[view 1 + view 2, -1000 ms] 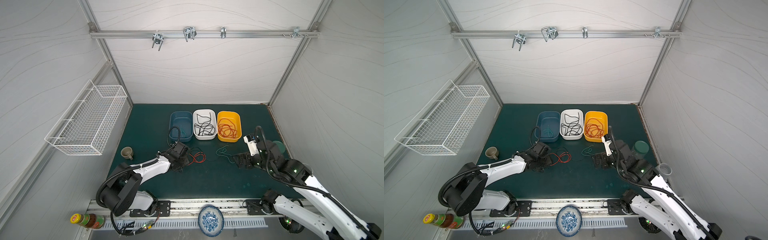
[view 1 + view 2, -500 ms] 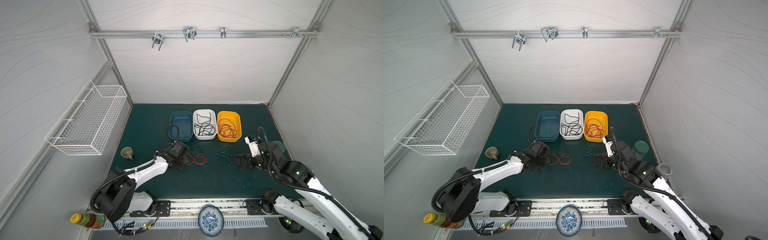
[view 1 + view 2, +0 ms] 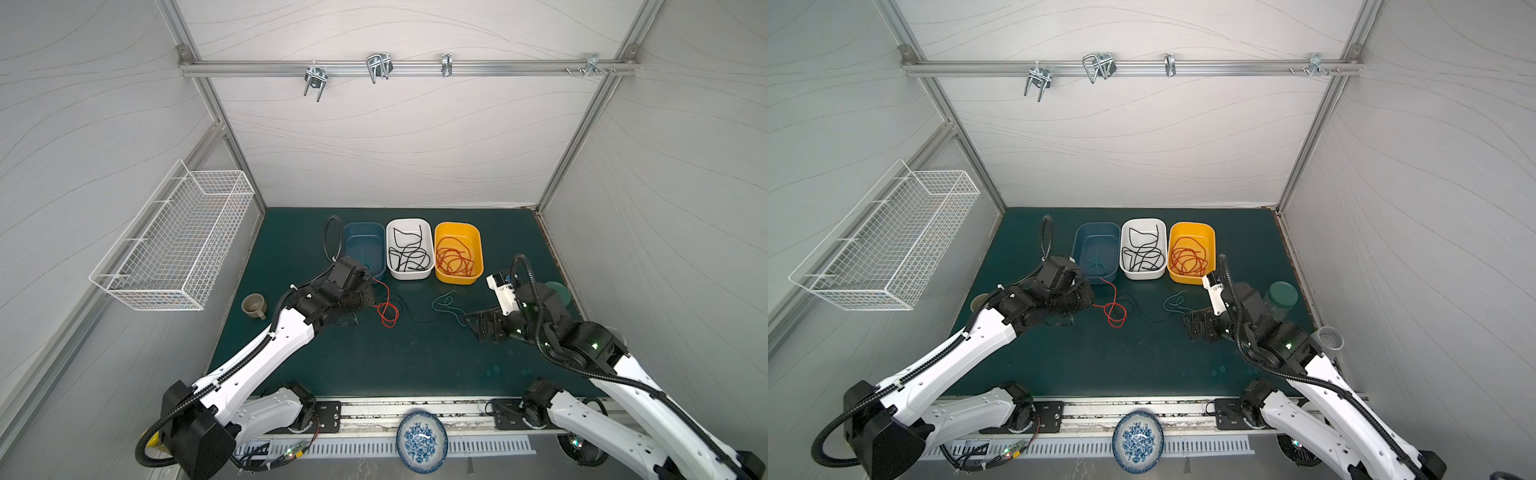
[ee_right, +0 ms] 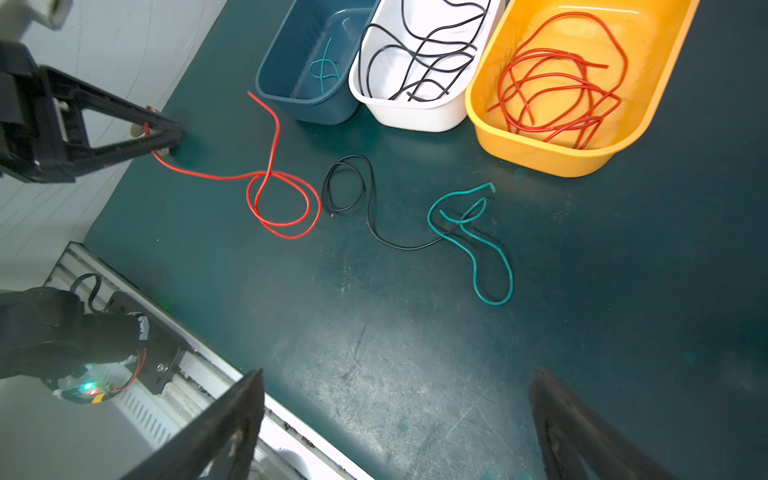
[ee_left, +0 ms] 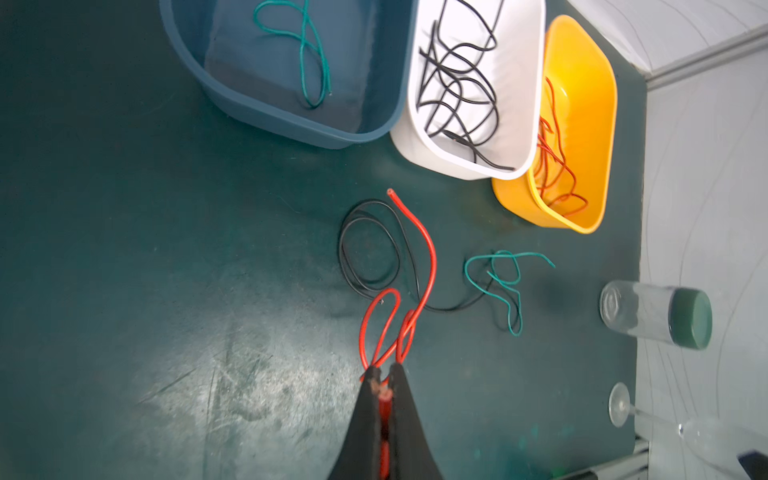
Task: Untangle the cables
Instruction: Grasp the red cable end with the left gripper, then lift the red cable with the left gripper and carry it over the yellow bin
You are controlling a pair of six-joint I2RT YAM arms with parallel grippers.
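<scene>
Nearest me, the right gripper (image 4: pixel 399 374) hung over the green mat (image 4: pixel 415 332), fingers spread wide and holding nothing. Opposite, the left gripper (image 5: pixel 384 372) was pinched tight on a red cable (image 4: pixel 282 208) that looped across the mat. Beside that loop lay a coiled black cable (image 4: pixel 369 195), its tail crossing a teal cable (image 4: pixel 493 302). Farthest back three tubs stood side by side: a blue tub (image 4: pixel 307 110) with one teal wire (image 4: pixel 325 58), a white tub (image 4: pixel 415 116) with black wires (image 4: pixel 415 52), and a yellow tub (image 4: pixel 540 158) with red wires (image 4: pixel 552 75)
</scene>
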